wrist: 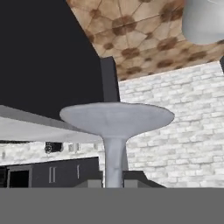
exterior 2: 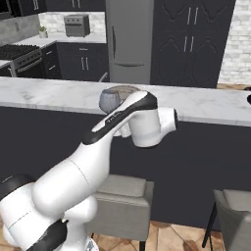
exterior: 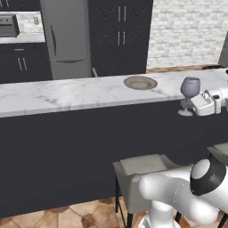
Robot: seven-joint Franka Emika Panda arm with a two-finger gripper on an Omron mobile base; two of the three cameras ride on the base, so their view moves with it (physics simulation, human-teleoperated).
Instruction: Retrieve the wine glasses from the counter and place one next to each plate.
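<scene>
A long white, grey-veined marble counter [exterior: 67, 95] runs across the kitchen over a dark front, with pale cushioned stools [exterior: 142, 167] tucked beneath it on the tiled floor. Nearest me, the white arm reaches up to the counter's front edge, its two-finger gripper [exterior: 190, 108] clamped on the thin stem of a greyish-purple translucent wine glass [exterior: 189, 94]. The glass stands upright, its round foot hanging in the air in front of the counter, just below the marble's near edge. Further back on the counter, near the far edge and to the glass's left, lies a shallow round greyish plate [exterior: 140, 83] with a dark rim. Beyond stand a grey fridge [exterior: 67, 38] and dark cabinets [exterior: 120, 35].
</scene>
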